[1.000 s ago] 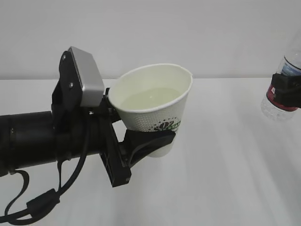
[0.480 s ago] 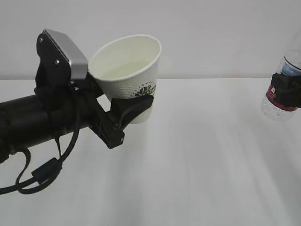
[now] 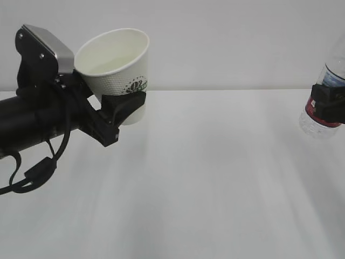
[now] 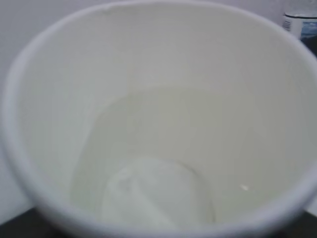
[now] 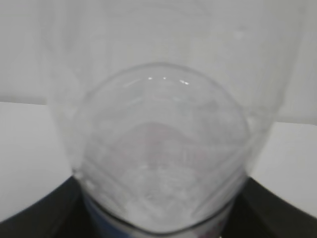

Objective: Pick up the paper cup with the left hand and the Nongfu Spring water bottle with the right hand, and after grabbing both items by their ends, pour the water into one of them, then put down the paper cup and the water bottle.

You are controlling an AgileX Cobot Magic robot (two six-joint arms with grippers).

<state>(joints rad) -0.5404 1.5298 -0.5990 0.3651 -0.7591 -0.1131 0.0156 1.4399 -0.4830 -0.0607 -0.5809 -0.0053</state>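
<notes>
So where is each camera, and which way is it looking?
Exterior view: in front, slanting down over the white table; shows the left hand holding the paper cup and the right hand on the Nongfu Spring water bottle.
Left wrist view: looks straight into the cup, water inside; no gripper clearly seen.
Right wrist view: pressed close against the bottle; dark gripper edges below.
Shared: left wrist and exterior both show cup and bottle.

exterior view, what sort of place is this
Probably a bare robot test bench, not a kitchen: a plain white table, a blank pale wall, a black gripper holding a white paper cup.
</notes>
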